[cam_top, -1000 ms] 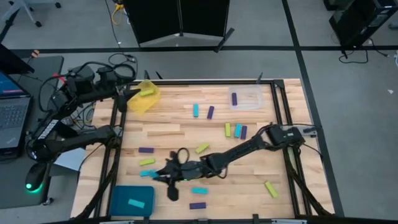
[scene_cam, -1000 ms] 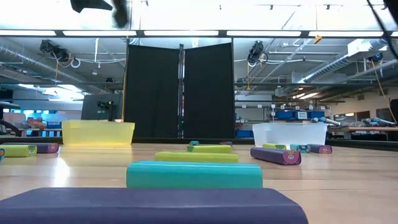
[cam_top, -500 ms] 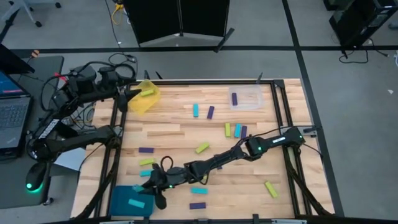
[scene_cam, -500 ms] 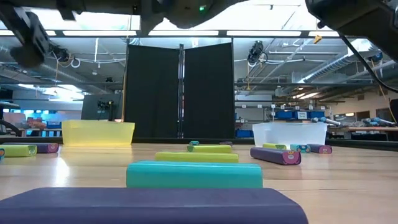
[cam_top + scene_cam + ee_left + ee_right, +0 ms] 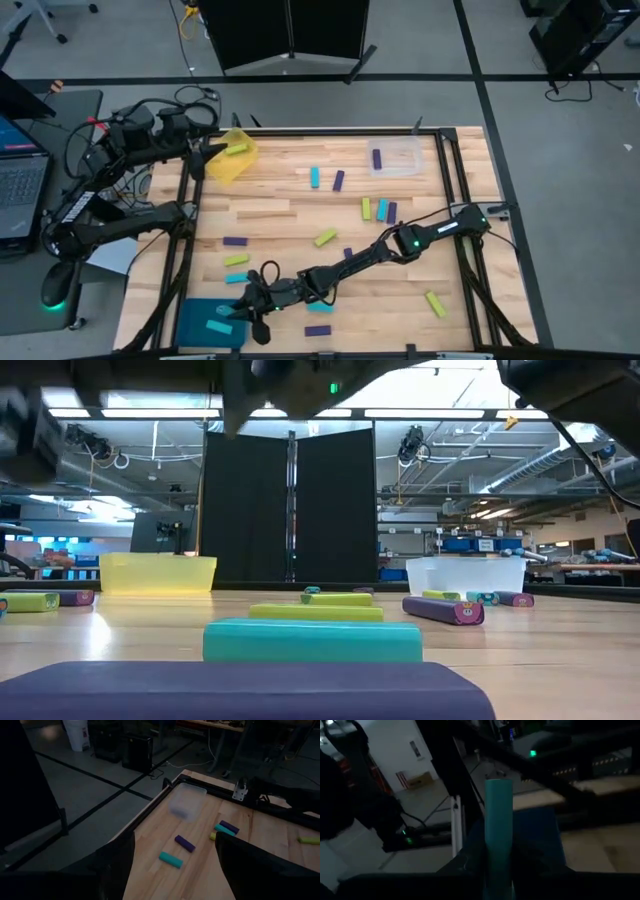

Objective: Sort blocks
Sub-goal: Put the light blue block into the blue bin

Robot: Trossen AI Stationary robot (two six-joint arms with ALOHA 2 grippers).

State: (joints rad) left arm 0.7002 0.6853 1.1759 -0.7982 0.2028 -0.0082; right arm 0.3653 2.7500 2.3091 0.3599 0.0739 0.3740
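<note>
My right gripper [image 5: 248, 308] reaches across the table to its near left corner, shut on a cyan block [image 5: 498, 815] above the teal tray [image 5: 195, 318]. One cyan block [image 5: 218, 325] lies flat in that tray. Other yellow-green, cyan and dark purple blocks lie flat on the wooden table, among them a cyan block [image 5: 320, 307] and a purple block [image 5: 318, 330] near the front. My left gripper [image 5: 205, 158] waits open at the far left beside the yellow tray [image 5: 232, 160], which holds a yellow-green block [image 5: 236, 150]. My right gripper pinches one end of the cyan block [image 5: 498, 870] between its two fingers. The fingers run about level, coming from the table's right, and the block sticks out past them in line with them. The block is lifted clear, over the teal tray.
A clear tray [image 5: 395, 157] at the far right holds a purple block [image 5: 377, 158]. A black frame rail [image 5: 452, 190] edges the table. My right arm [image 5: 380, 248] lies low across the table's middle, over several blocks. A laptop [image 5: 18, 190] stands off the table's left.
My right gripper has gone down and toward the table's near left corner with the cyan block, from beside the loose blocks to over the teal tray. It has stayed shut on the block.
</note>
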